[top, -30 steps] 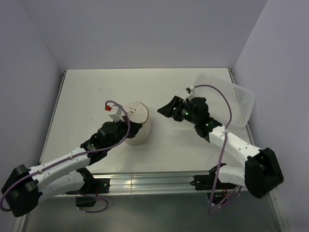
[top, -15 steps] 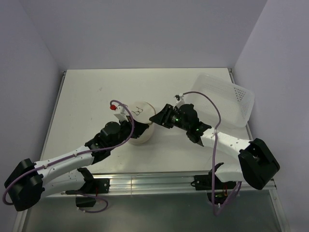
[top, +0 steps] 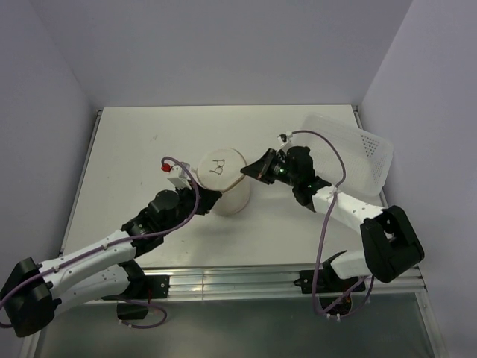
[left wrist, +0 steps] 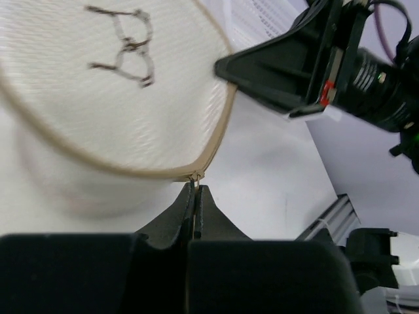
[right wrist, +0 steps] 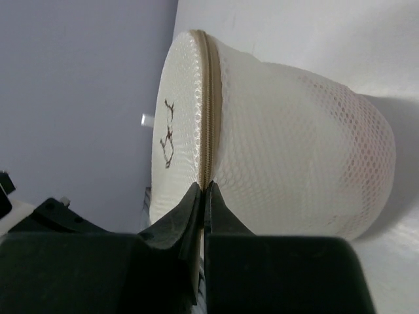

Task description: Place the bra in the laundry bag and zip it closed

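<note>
Laundry bag [top: 232, 195] stands on the tabletop [top: 134, 149] at the centre of the overhead view, with its round lid [top: 218, 165], the one with the bra outline, facing up toward the camera. No bra shows through the mesh in any view, so you cannot confirm it is inside; settle that before you commit to the zip [right wrist: 208, 118]. The tan zip runs round the lid's edge and looks joined along the stretch the wrist views show. How much of the far side is open is hidden.

Your left gripper [left wrist: 195, 195], at the bag's lower left in the overhead view, is pinched together on the small zip pull [left wrist: 194, 184]. Your right gripper [right wrist: 203, 196], at the bag's upper right, is clamped on the zip band at the lid's edge.

For this step, treat the right gripper as the anchor, holding the edge taut and steady. Let the left gripper draw the pull along the curve of the lid rather than straight away from it. Otherwise the soft mesh is likely to buckle and the pull may jam. The clear bin [top: 358, 149] sits well apart at the upper right, out of your way.
</note>
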`<state>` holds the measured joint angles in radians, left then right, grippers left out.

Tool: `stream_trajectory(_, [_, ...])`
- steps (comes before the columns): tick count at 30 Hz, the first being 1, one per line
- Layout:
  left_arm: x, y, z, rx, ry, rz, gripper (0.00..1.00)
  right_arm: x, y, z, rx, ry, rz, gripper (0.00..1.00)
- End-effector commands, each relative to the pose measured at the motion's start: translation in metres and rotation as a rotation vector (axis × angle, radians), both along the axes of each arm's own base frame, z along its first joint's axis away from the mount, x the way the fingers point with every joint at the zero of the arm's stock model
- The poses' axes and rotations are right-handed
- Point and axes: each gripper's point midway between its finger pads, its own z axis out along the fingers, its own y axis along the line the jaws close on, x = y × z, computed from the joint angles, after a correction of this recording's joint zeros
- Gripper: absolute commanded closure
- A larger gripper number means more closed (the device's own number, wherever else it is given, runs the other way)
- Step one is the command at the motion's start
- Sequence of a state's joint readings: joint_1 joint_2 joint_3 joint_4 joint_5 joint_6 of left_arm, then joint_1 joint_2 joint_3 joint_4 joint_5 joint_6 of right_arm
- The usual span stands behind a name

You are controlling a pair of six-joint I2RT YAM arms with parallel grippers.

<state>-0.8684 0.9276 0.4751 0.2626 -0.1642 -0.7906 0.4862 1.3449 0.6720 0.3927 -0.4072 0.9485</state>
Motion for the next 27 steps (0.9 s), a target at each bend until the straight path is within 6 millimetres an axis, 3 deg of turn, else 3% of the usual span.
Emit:
stream_trajectory(1, [0.005, 0.027, -0.009, 0.088, -0.014, 0.082, 1.00, 0.039, -0.021, 0.028, -0.040, -0.127, -0.029, 1.00])
stream_trajectory(5, [0.010, 0.050, -0.011, 0.110, -0.009, 0.140, 1.00, 0.058, -0.031, 0.021, -0.132, -0.126, -0.030, 1.00])
stream_trajectory(6, [0.010, 0.054, -0.009, 0.104, -0.014, 0.148, 1.00, 0.065, -0.030, 0.027, -0.144, -0.149, -0.026, 1.00])
stream_trajectory(7, [0.010, 0.057, -0.010, 0.098, -0.011, 0.157, 1.00, 0.069, -0.031, 0.014, -0.165, -0.112, -0.017, 1.00])
stream_trajectory(8, [0.009, 0.056, -0.008, 0.087, -0.014, 0.153, 1.00, 0.073, -0.026, 0.022, -0.165, -0.135, 0.007, 1.00])
stream_trajectory(10, [0.008, 0.049, 0.000, 0.053, -0.027, 0.122, 1.00, 0.079, -0.022, 0.014, -0.173, -0.109, 0.021, 1.00])
stream_trajectory(12, [0.008, 0.042, 0.001, 0.047, -0.025, 0.098, 1.00, 0.083, -0.010, 0.023, -0.158, -0.122, 0.052, 0.83])
stream_trajectory(13, [0.006, 0.037, 0.003, 0.030, -0.020, 0.073, 1.00, 0.083, -0.007, 0.018, -0.173, -0.096, 0.059, 0.70])
stream_trajectory(14, [0.007, 0.032, 0.009, -0.001, -0.034, 0.062, 1.00, 0.080, 0.000, 0.020, -0.184, -0.102, 0.069, 0.45])
stream_trajectory(15, [0.008, 0.027, 0.008, -0.010, -0.027, 0.050, 1.00, 0.083, 0.000, 0.025, -0.209, -0.127, 0.047, 0.34])
stream_trajectory(17, [0.007, 0.016, 0.021, -0.067, -0.041, 0.016, 1.00, 0.075, 0.001, 0.034, -0.227, -0.146, 0.032, 0.18])
stream_trajectory(18, [0.009, 0.011, 0.018, -0.065, -0.034, 0.010, 1.00, 0.070, 0.000, 0.029, -0.233, -0.133, 0.025, 0.18])
stream_trajectory(19, [0.008, 0.006, 0.023, -0.076, -0.041, -0.004, 1.00, 0.064, -0.003, 0.040, -0.224, -0.159, 0.007, 0.17])
stream_trajectory(21, [0.010, -0.004, 0.028, -0.098, -0.053, -0.020, 1.00, 0.046, -0.009, 0.025, -0.229, -0.137, -0.010, 0.17])
stream_trajectory(22, [0.008, -0.009, 0.032, -0.112, -0.059, -0.037, 1.00, 0.040, -0.014, 0.040, -0.209, -0.176, -0.043, 0.17])
stream_trajectory(23, [0.007, -0.017, 0.028, -0.107, -0.048, -0.063, 1.00, 0.028, -0.019, 0.022, -0.206, -0.130, -0.049, 0.17])
stream_trajectory(25, [0.005, -0.028, 0.038, -0.128, -0.069, -0.101, 1.00, 0.009, -0.015, 0.029, -0.157, -0.149, -0.030, 0.17])
stream_trajectory(26, [0.006, -0.033, 0.034, -0.120, -0.064, -0.112, 1.00, -0.001, -0.014, 0.018, -0.147, -0.112, -0.025, 0.18])
stream_trajectory(27, [0.005, -0.037, 0.039, -0.132, -0.073, -0.120, 1.00, -0.013, -0.008, 0.024, -0.126, -0.127, -0.009, 0.19])
